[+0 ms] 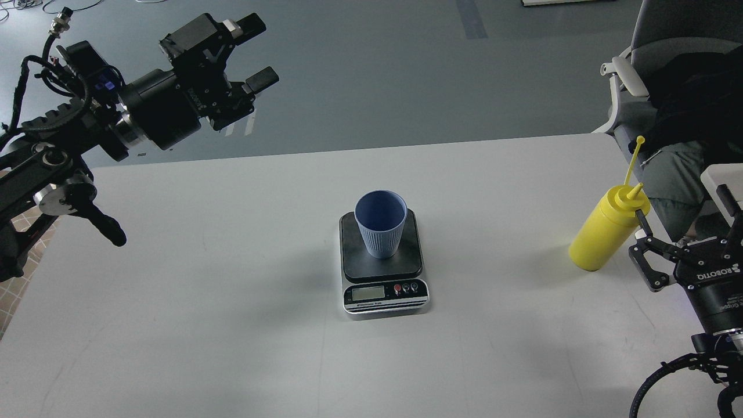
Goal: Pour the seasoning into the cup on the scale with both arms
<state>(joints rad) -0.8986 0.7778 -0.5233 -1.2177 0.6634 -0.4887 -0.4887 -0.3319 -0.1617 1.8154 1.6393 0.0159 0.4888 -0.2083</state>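
Observation:
The light-blue ribbed cup (381, 230) stands upright on the dark plate of the scale (383, 290) at the middle of the white table. The yellow squeeze bottle (608, 230) stands upright near the table's right edge, its cap strap pointing up. My right gripper (682, 212) is open and empty, just right of the bottle and apart from it, one finger close to the bottle's neck. My left gripper (256, 51) is open and empty, held high beyond the table's far left edge, far from the cup.
The white table (232, 302) fills most of the view. An office chair with a dark garment (685, 87) stands past the table's right edge. A white box corner (722, 177) sits at the far right. Grey floor lies beyond the far edge.

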